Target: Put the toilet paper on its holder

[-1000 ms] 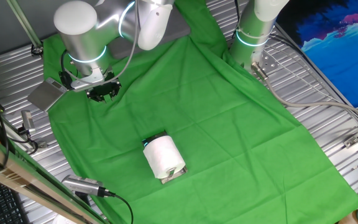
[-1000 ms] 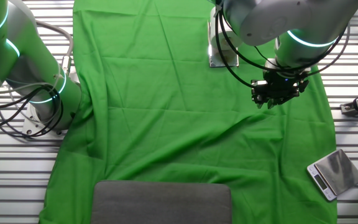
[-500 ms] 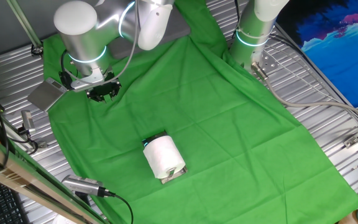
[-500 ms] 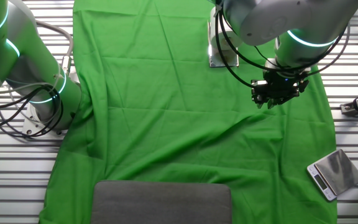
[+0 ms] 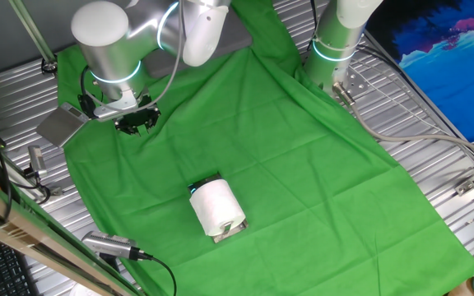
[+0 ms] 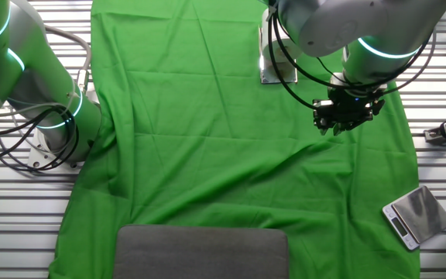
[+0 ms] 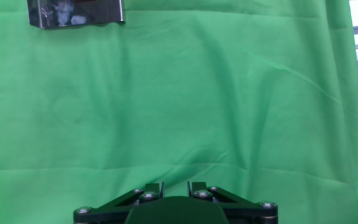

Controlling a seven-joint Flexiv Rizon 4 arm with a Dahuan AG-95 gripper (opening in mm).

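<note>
The white toilet paper roll (image 5: pixel 216 207) lies on its side over the chrome holder (image 5: pixel 229 233), near the front of the green cloth. My gripper (image 5: pixel 136 122) hangs empty above the cloth's far left corner, well apart from the roll, with its jaws nearly closed. In the other fixed view the gripper (image 6: pixel 347 118) is at the right and the holder's plate (image 6: pixel 279 75) shows just behind the arm. There the roll is mostly hidden by the arm. In the hand view the chrome holder (image 7: pixel 73 12) is at the top left and my gripper's fingers show at the bottom edge.
A green cloth (image 5: pixel 286 164) covers the slatted metal table. A flat grey scale (image 6: pixel 416 215) lies partly off the cloth near my gripper. A dark grey pad (image 6: pixel 201 252) lies on the cloth's edge. A second arm's base (image 5: pixel 334 45) stands at the far side.
</note>
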